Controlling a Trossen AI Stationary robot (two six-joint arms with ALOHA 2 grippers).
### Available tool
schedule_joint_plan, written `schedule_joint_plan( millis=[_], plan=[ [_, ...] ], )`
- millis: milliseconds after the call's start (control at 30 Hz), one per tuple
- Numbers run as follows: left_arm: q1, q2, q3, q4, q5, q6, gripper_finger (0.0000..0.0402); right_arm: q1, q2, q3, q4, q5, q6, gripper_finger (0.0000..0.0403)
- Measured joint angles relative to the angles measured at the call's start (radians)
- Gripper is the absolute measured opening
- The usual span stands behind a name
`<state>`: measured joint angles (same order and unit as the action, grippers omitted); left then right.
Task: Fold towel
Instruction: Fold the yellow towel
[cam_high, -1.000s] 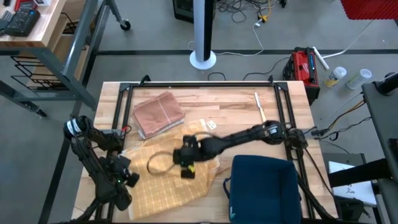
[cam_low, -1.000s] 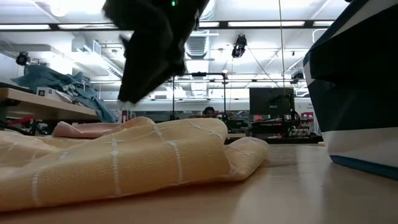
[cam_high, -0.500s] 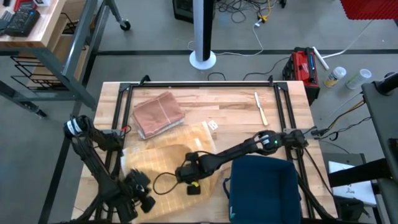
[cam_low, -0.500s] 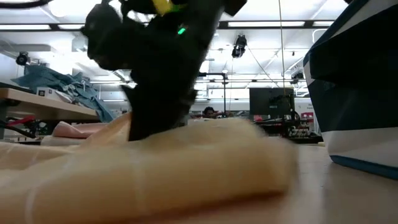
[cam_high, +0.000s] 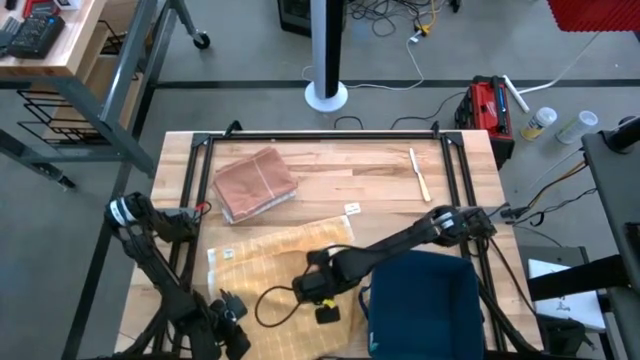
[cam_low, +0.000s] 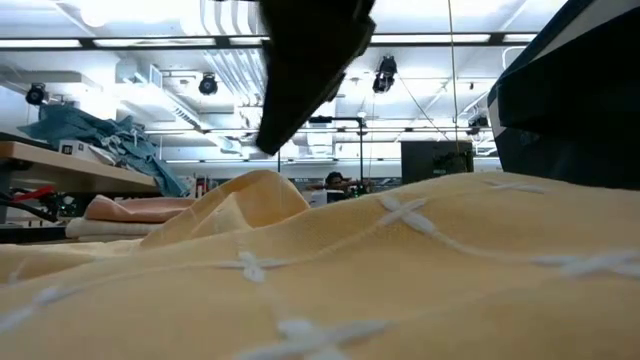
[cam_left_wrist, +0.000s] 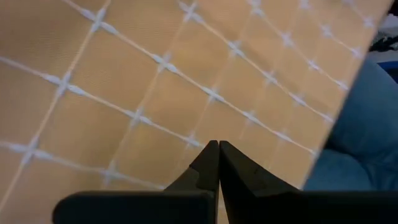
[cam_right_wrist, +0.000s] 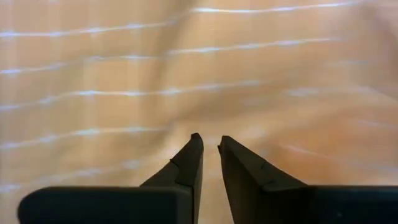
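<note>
From above, the yellow towel (cam_high: 280, 265) with its thin white grid lies rumpled across the near middle of the bench (cam_high: 380, 180), between the left arm's frame and a dark blue bin (cam_high: 420, 300) on the right. A pink folded cloth (cam_high: 255, 185) sits farther back on the left. The left claw (cam_high: 232, 335) is at the towel's near left edge; the right claw (cam_high: 325, 300) is in the air above its near right part.

At bench height, the towel (cam_low: 380, 270) fills the foreground in soft ridges.

The left wrist view shows the left claw (cam_left_wrist: 218, 149) pressed together against the towel (cam_left_wrist: 155, 81).

The right wrist view shows the right claw (cam_right_wrist: 210, 143) with a narrow gap, tips above the towel (cam_right_wrist: 186, 68), clear of it.
</note>
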<state>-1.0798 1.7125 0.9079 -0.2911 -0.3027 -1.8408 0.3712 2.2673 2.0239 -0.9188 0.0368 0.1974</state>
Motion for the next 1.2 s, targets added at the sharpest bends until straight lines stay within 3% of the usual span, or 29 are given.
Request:
schedule_joint_plan(
  millis=[200,400,533,733,967,1200],
  plan=[
    [-0.001,-0.008,0.183,-0.279,-0.061,0.106,0.0000,0.000,-0.075,-0.021,-0.117,0.154,-0.007,0.0070],
    [0.005,-0.010,0.371,-0.705,-0.280,0.158,0.0000,-0.009,-0.089,-0.103,-0.123,0.178,0.023,0.0116],
    [0.017,-0.011,0.405,-0.863,-0.443,0.188,0.0000,-0.010,-0.093,-0.187,-0.119,0.200,0.040,0.0145],
    [0.112,-0.011,0.316,-0.822,-0.545,0.318,0.0010,-0.011,-0.104,-0.281,-0.119,0.224,0.045,0.0174],
    [0.283,-0.010,0.128,-0.475,-0.566,0.635,0.0038,-0.017,-0.185,-0.324,-0.122,0.253,0.026,0.0176],
    [0.400,-0.013,0.063,-0.324,-0.574,0.865,0.0048,-0.002,-0.364,-0.423,-0.084,0.252,0.018,0.0177]
  ],
)
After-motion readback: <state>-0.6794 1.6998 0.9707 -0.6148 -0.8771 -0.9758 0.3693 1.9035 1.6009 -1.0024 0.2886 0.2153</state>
